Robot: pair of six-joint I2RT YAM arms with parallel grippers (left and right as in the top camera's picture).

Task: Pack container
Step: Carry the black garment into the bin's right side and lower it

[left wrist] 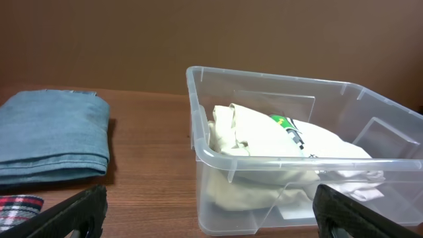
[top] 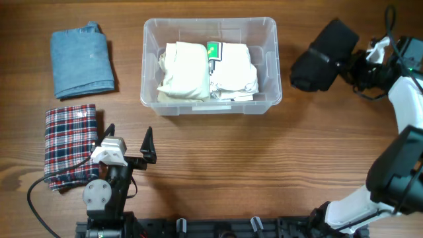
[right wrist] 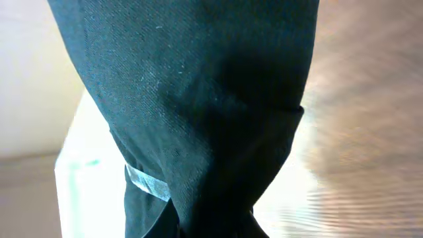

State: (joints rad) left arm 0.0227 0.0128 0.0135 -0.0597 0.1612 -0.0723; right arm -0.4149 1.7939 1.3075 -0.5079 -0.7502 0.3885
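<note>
- Two pale clothes (top: pixel 187 71) lie in the container (top: pixel 269 73) on the bench (top: pixel 264 165), long side left-right.
- Right hand (top: pixel 349 63), just right of it, clamps a dark cloth (top: pixel 324 56); it's nearer.
- Left hand (top: pixel 129 140) is spread apart, empty.

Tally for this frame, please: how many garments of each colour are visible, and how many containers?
Clear rectangular plastic container: 1
Pale garments inside it, cream folded garment and white folded garment: 2
Blue denim folded garment: 1
Red-and-navy plaid folded garment: 1
Black fabric garment: 1
Total: 6 things, 5 of them garments.
</note>
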